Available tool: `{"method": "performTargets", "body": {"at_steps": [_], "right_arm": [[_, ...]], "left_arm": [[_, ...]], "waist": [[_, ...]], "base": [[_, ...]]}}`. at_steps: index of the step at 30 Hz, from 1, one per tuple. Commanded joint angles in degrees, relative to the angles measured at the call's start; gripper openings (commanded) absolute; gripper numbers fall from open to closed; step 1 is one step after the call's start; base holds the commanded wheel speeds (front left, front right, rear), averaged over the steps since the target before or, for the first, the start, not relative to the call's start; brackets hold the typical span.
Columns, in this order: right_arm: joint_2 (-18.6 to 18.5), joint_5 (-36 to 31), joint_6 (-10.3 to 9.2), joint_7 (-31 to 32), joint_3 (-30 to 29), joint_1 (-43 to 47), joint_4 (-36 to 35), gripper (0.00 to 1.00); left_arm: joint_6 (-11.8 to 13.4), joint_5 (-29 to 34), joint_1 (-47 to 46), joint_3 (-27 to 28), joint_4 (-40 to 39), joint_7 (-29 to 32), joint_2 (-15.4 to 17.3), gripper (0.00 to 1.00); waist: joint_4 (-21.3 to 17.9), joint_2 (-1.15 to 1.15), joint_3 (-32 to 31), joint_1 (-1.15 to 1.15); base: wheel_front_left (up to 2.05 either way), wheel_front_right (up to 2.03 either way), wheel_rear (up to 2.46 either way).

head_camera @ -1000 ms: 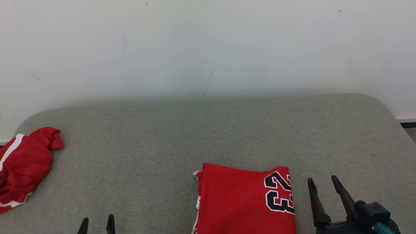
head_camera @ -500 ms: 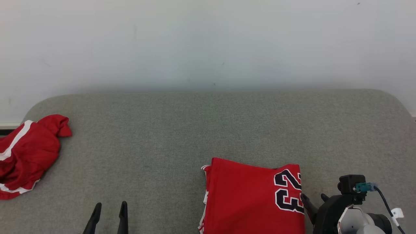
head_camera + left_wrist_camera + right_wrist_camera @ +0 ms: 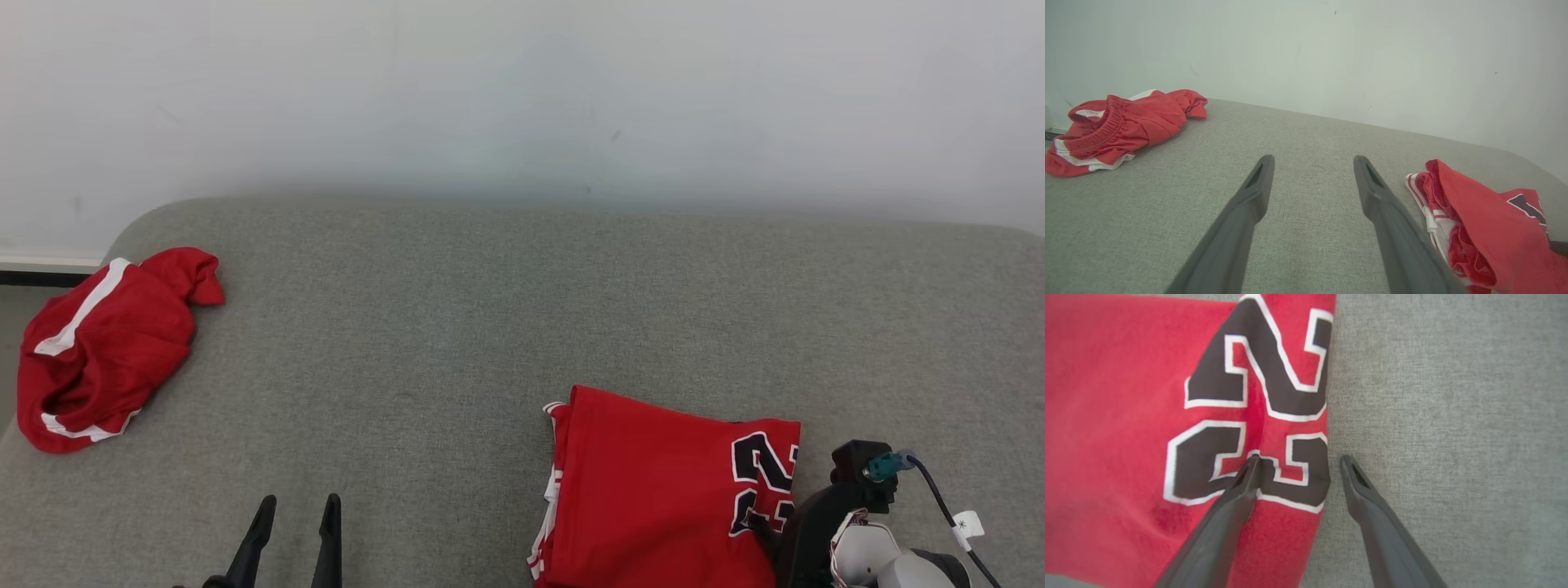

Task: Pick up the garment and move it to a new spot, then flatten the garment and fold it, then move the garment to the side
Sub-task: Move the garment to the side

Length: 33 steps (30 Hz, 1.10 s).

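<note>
The garment [image 3: 653,490] is a red jersey with a black number, folded into a flat rectangle on the grey padded surface [image 3: 490,327] at the lower right of the head view. My right gripper [image 3: 767,532] points down at its right edge. In the right wrist view it [image 3: 1299,458] is open, with one finger [image 3: 1241,494] over the printed number of the garment [image 3: 1118,416] and the other over bare grey fabric. My left gripper [image 3: 298,500] stands open at the lower left with nothing between its fingers. In the left wrist view it [image 3: 1312,159] points across the surface, the garment [image 3: 1486,228] to its right.
A crumpled red piece of clothing with white stripes [image 3: 106,343] lies at the surface's far left edge, and the left wrist view shows it [image 3: 1118,126] too. A pale wall rises just behind the surface. A cable [image 3: 939,506] hangs off my right wrist.
The camera has shifted, sliding everything rightwards in the head view. My right gripper tipped over from standing beside the garment to pointing down on its right edge. The left gripper stays open.
</note>
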Motion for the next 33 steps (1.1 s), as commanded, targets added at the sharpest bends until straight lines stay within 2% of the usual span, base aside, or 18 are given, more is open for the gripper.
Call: {"method": "performTargets", "body": {"at_steps": [1, 3, 4, 5, 6, 8, 9, 10, 19, 26, 33], "right_arm": [[0.7, -1.0, -0.14, 0.8, -0.5, -0.3, 1.4, 1.0], [1.1, -1.9, -0.14, 1.3, -1.4, -0.6, 2.5, 1.0], [1.2, -2.4, -0.14, 1.5, -1.7, -0.8, 3.0, 0.95], [1.2, -2.4, -0.14, 1.5, -1.7, -0.8, 3.0, 0.95], [1.3, -2.9, -0.14, 1.7, -2.0, -1.1, 3.4, 0.8], [1.5, -3.6, -0.14, 1.7, -2.3, -1.6, 4.1, 0.39], [1.6, -3.9, -0.14, 1.5, -2.4, -1.8, 4.4, 0.06], [1.6, -4.3, -0.14, 1.3, -2.3, -2.1, 4.5, 0.0], [-1.3, -5.5, -0.14, -0.3, 1.1, -6.3, 2.7, 0.0], [-6.3, -4.9, -0.14, 1.4, 9.7, -13.2, 0.7, 0.0], [-12.9, -2.8, -0.14, 3.5, 18.7, -20.9, -0.7, 0.0]], "left_arm": [[0.1, 0.6, -0.7, -0.1, -0.4, 0.0, 0.0, 1.0], [0.1, 0.9, -0.6, -0.3, -0.6, 0.0, -0.1, 1.0], [0.1, 1.0, -0.6, -0.5, -0.7, 0.0, -0.1, 1.0], [0.1, 1.0, -0.6, -0.5, -0.7, 0.0, -0.1, 1.0], [0.1, 1.0, -0.5, -0.6, -0.8, 0.0, -0.1, 1.0], [0.1, 1.1, -0.5, -0.8, -0.9, 0.0, -0.1, 1.0], [0.1, 1.0, -0.5, -1.0, -1.0, 0.0, -0.1, 1.0], [0.1, 1.1, -0.6, -1.1, -1.0, 0.0, -0.1, 1.0], [1.5, 0.5, 0.0, -1.3, -2.0, 0.0, -0.1, 1.0], [2.3, 0.4, -1.2, -1.0, -3.8, 0.0, -0.1, 1.0], [1.6, 1.6, -4.5, -0.7, -5.8, 0.0, -0.1, 1.0]], "waist": [[0.4, 0.0, 0.2, 0.0], [0.5, 0.0, 0.2, 0.0], [0.6, 0.0, 0.3, 0.0], [0.6, 0.0, 0.3, 0.0], [0.7, 0.0, 0.4, 0.0], [0.7, 0.0, 0.6, 0.0], [0.8, 0.0, 0.7, 0.0], [0.8, 0.0, 0.8, 0.0], [-2.2, 0.0, 1.2, 0.0], [-8.3, 0.0, 3.6, 0.0], [-15.0, 0.0, 9.0, 0.0]], "base": [[0.0, 0.0, 0.0], [0.0, 0.0, 0.0], [0.0, 0.0, 0.0], [0.0, 0.0, 0.0], [0.0, 0.0, 0.0], [0.0, 0.0, 0.0], [0.0, 0.0, 0.0], [0.0, 0.0, 0.0], [0.0, 0.0, 0.0], [0.0, 0.0, 0.0], [0.0, 0.0, 0.0]]}}
